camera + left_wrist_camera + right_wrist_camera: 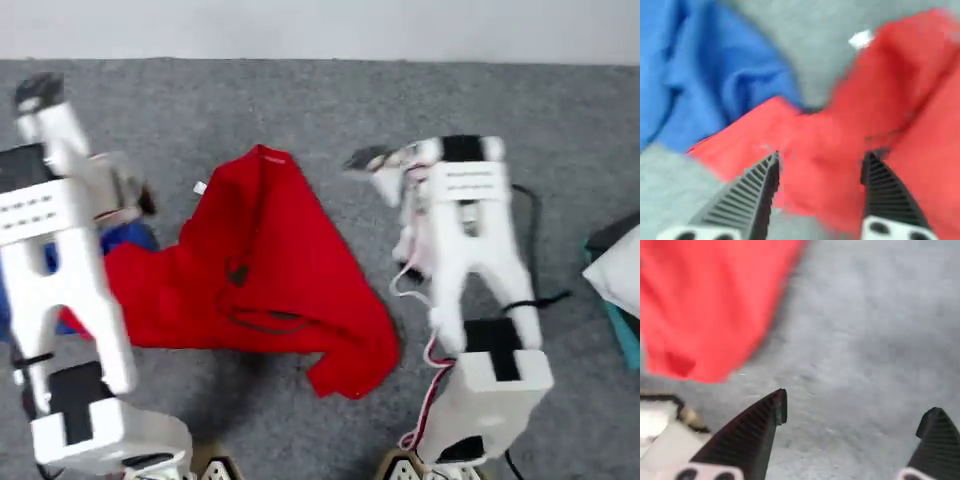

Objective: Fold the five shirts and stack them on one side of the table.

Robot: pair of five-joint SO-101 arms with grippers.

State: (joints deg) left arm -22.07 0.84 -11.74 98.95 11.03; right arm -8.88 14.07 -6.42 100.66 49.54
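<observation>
From above, the red shirt (260, 270) lies crumpled and unfolded in the middle of the grey table (500, 100), between the two arms. One point of it reaches toward the far edge, and a small white tag (200, 188) sits just beside that upper part. A blue shirt (130, 240) peeks out at the red one's left side, mostly hidden behind the left arm (60, 280). The left wrist view makes that clearer: the blue cloth (715, 75) lies bunched in folds, touching the red cloth (900, 90) where the two meet. The left gripper (822, 160) hangs over the red shirt's edge with its ribbed fingers (760, 190) partly open and nothing clamped between them, though whether the tips touch the fabric I cannot tell. The same white tag (860, 39) shows beyond it. The right gripper (857, 405) is released too, its jaws far apart over bare grey table, with the red shirt (705, 305) off to one side and clear of the fingers. The high view adds what neither wrist camera catches: the right arm (470, 260) stands just beside the shirt's right side, and at the table's right edge, well apart from everything else, lies some white and teal cloth (620, 280).
</observation>
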